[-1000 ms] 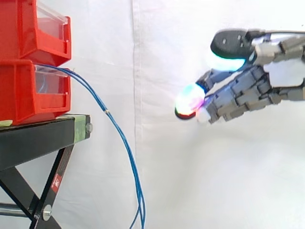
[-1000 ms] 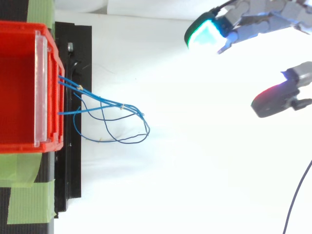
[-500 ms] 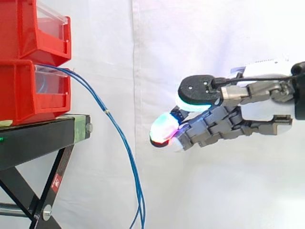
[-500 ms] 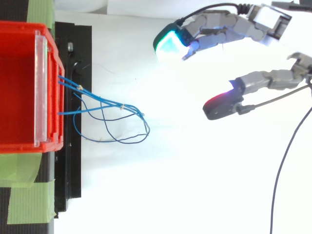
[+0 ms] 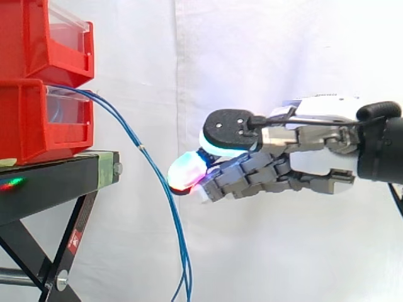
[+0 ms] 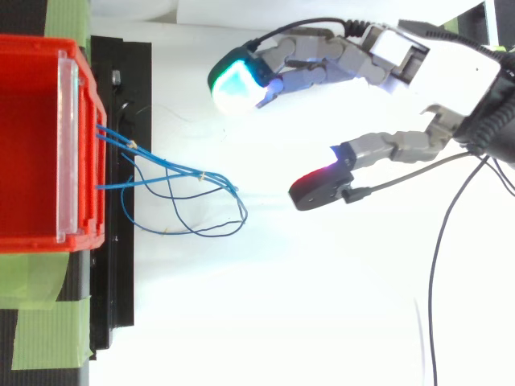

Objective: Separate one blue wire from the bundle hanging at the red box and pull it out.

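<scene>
Side view: hand (image 5: 283, 165) comes in from right, level, fingers stretched out and relaxed, gripping nothing. Foremost glowing pad (image 5: 186, 171) sits just beside blue wires (image 5: 142, 150); contact can't be told here. Wires leave lower red box (image 5: 31, 119) on black stand (image 5: 50, 182), arc down past stand edge, w/ white curtain (image 5: 264, 63) behind.

Top view: hand (image 6: 438, 76) spread wide, fingers (image 6: 237, 80) and thumb (image 6: 318, 183) well apart. Wire loops (image 6: 201, 175) hang at box front (image 6: 87, 104), near thumb pad but clear of it; nothing between the pads.
</scene>
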